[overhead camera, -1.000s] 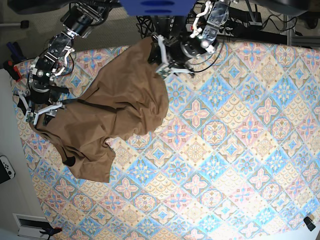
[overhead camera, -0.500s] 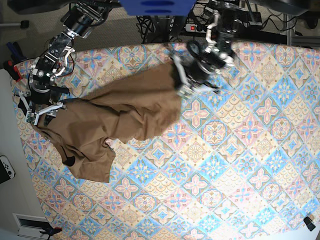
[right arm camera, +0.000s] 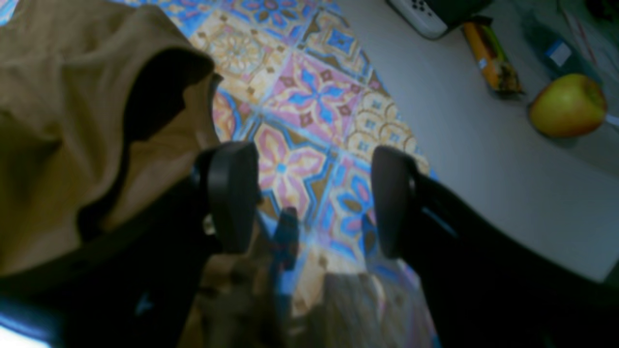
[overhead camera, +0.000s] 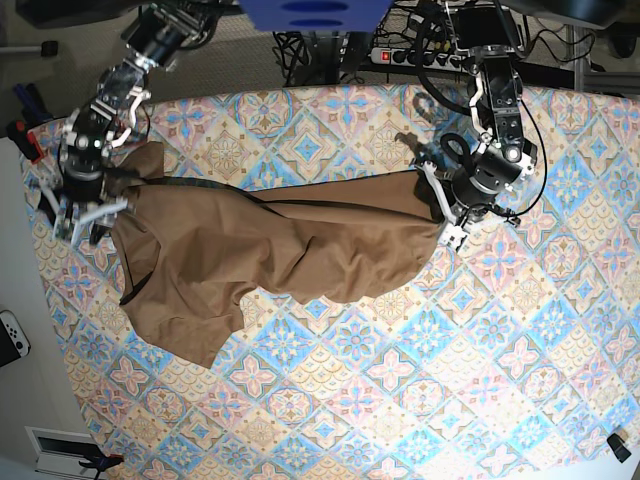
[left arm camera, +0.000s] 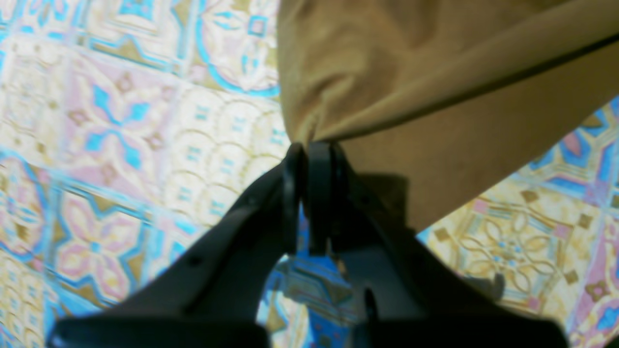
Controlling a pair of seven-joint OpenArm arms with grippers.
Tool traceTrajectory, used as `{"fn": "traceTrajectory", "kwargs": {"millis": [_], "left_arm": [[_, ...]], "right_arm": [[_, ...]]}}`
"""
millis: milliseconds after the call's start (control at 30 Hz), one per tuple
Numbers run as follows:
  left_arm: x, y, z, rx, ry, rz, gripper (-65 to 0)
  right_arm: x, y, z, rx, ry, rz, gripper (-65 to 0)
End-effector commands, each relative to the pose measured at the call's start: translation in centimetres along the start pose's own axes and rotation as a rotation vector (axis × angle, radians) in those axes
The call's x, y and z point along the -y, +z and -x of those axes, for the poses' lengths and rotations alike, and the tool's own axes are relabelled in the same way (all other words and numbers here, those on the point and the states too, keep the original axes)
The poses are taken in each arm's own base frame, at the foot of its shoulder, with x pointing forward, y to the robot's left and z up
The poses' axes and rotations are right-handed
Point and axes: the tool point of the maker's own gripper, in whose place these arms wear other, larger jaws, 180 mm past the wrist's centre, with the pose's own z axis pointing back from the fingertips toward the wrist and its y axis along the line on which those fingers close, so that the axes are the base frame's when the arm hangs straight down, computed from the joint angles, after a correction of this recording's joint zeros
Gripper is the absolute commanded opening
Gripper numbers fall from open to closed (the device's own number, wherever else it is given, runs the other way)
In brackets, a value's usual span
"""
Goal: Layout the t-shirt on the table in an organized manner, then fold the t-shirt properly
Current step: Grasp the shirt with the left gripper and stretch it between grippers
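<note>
The tan-brown t-shirt [overhead camera: 280, 250] lies stretched across the left half of the patterned table [overhead camera: 500, 350], bunched and creased, with a flap reaching toward the front left. My left gripper [overhead camera: 446, 214] is at its right end, and the left wrist view shows that gripper [left arm camera: 305, 147] shut on a pinched edge of the t-shirt [left arm camera: 411, 72]. My right gripper [overhead camera: 85, 212] is at the shirt's left end. In the right wrist view this gripper [right arm camera: 312, 198] stands open, bare table between its fingers, and the t-shirt [right arm camera: 72, 96] is draped against the outside of its left finger [right arm camera: 232, 193].
A white surface borders the table's left side, holding an apple [right arm camera: 568, 104], an orange-wrapped snack bar [right arm camera: 491, 58] and a white game controller [overhead camera: 12, 338]. Cables and a power strip [overhead camera: 400, 55] run behind the table's far edge. A small black object [overhead camera: 620, 447] lies at the front right corner.
My left gripper has shut on the shirt's edge and carried it right and toward the front, pulling the heap out into a long spread. The right gripper stayed about where it was.
</note>
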Motion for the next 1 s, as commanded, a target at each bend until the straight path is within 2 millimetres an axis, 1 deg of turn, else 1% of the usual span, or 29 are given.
{"fn": "traceTrajectory", "kwargs": {"millis": [0, 33, 100, 167, 267, 333, 433, 567, 600, 633, 733, 867, 967], "left_arm": [[-0.3, 0.3, -1.1, 0.039, -0.006, -0.010, -65.0], [-0.3, 0.3, -0.9, 0.034, -0.010, -0.010, -65.0], [-0.2, 0.3, -0.9, 0.033, -0.012, -0.007, -65.0], [-0.1, 0.3, -0.8, 0.032, -0.007, -0.004, -65.0], [0.2, 0.3, -0.4, 0.026, -0.001, 0.004, -65.0], [0.2, 0.3, -0.4, 0.025, -0.001, 0.002, -65.0], [0.0, 0.3, -0.3, 0.021, -0.003, -0.001, -65.0], [0.0, 0.4, -0.2, 0.021, -0.004, -0.002, -65.0], [0.1, 0.4, 0.1, 0.014, -0.002, 0.001, -65.0], [0.2, 0.4, 0.4, 0.008, -0.002, 0.003, -65.0], [0.3, 0.4, 0.6, 0.002, -0.001, 0.005, -65.0], [0.3, 0.4, 0.6, 0.002, -0.001, 0.005, -65.0], [0.3, 0.4, 0.6, 0.002, -0.001, 0.005, -65.0]], "right_arm": [[0.7, 0.6, -1.3, 0.047, 0.000, 0.015, -29.6], [0.8, 1.1, -1.6, 0.066, -0.022, 0.006, -29.6], [0.8, 2.4, -3.1, 0.131, -0.090, -0.021, -29.6], [0.6, 3.7, -2.6, 0.144, -0.151, -0.062, -29.6], [0.0, 4.9, -1.0, 0.129, -0.249, -0.123, -29.6], [-0.1, 5.1, -1.3, 0.151, -0.299, -0.144, -29.6], [-0.2, 5.1, -1.0, 0.144, -0.315, -0.151, -29.6], [-0.5, 4.5, 1.0, 0.091, -0.332, -0.153, -29.6], [-0.6, 4.4, 1.4, 0.084, -0.335, -0.157, -29.6], [-1.0, 4.4, 1.6, 0.081, -0.331, -0.174, -29.6], [-2.6, 4.8, 0.9, 0.105, -0.291, -0.270, -29.6], [-2.1, 4.5, 2.3, 0.073, -0.308, -0.257, -29.6], [-2.2, 4.2, 3.4, 0.045, -0.321, -0.257, -29.6]]}}
